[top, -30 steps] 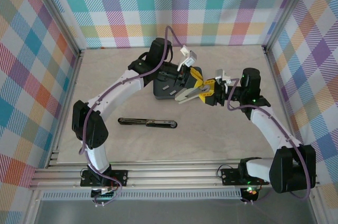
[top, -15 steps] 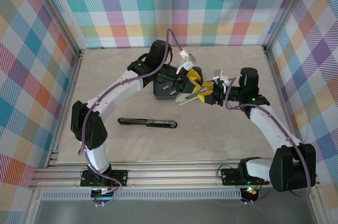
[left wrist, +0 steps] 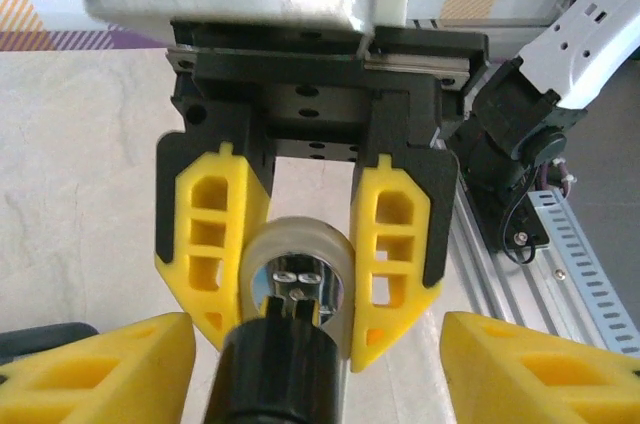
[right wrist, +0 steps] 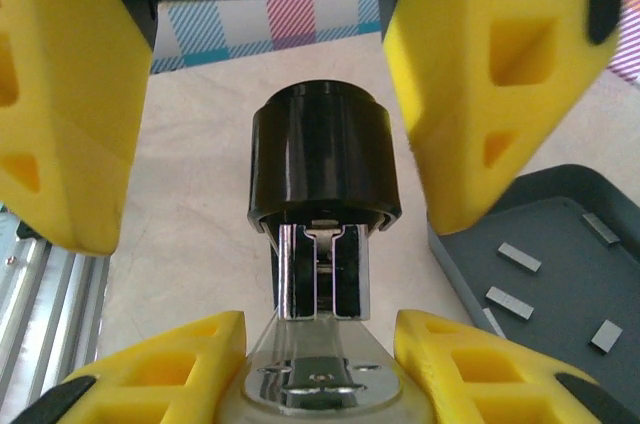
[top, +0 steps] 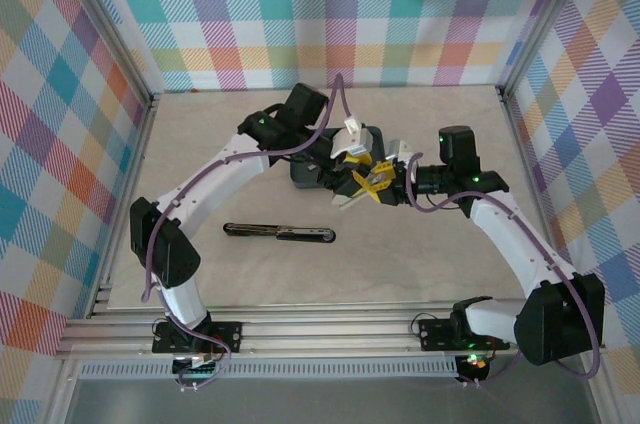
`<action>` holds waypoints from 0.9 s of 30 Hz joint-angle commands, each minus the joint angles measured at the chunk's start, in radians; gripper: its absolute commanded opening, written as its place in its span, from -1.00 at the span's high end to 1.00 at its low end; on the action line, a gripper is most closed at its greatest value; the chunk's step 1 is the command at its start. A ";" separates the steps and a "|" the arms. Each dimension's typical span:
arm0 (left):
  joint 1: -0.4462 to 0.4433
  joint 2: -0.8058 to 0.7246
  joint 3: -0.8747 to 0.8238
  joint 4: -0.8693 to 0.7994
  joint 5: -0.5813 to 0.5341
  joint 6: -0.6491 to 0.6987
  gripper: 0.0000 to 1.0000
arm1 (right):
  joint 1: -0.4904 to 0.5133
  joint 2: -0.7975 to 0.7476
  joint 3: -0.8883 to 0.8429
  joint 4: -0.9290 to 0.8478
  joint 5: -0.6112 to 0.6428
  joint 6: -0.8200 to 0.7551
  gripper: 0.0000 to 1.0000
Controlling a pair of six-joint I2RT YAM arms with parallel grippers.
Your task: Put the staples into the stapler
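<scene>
A small stapler (right wrist: 325, 159) with a black top, chrome magazine and clear base hangs above the table, seen end-on. My right gripper (right wrist: 318, 319) is shut on its clear base end. My left gripper (left wrist: 318, 319) is open, with its yellow fingers (right wrist: 490, 74) standing apart on either side of the black top (left wrist: 285, 374) without touching it. In the top view both grippers meet beside the tray, left (top: 357, 170) and right (top: 374, 185). Several staples (right wrist: 520, 259), short silver-grey strips, lie loose in the dark grey tray (right wrist: 570, 204).
The tray (top: 305, 172) sits mid-table, partly under my left arm. A long black bar-shaped object (top: 280, 233) lies flat on the table nearer the front. Plaid walls and aluminium rails enclose the table on all sides.
My left gripper's jaws have spread apart from a near-shut stance. The right gripper has closed slightly on the stapler's base. Both grippers have shifted a little toward the front of the table.
</scene>
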 commanded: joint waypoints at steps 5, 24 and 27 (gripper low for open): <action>-0.020 0.043 0.073 -0.076 0.022 0.056 0.00 | 0.016 0.003 0.051 -0.030 -0.016 -0.077 0.86; 0.122 -0.028 -0.055 -0.112 0.028 0.019 0.89 | -0.040 -0.059 -0.057 0.138 -0.076 0.030 1.00; 0.169 -0.078 -0.140 -0.102 -0.001 0.008 0.90 | -0.078 -0.069 -0.088 0.205 -0.117 0.081 1.00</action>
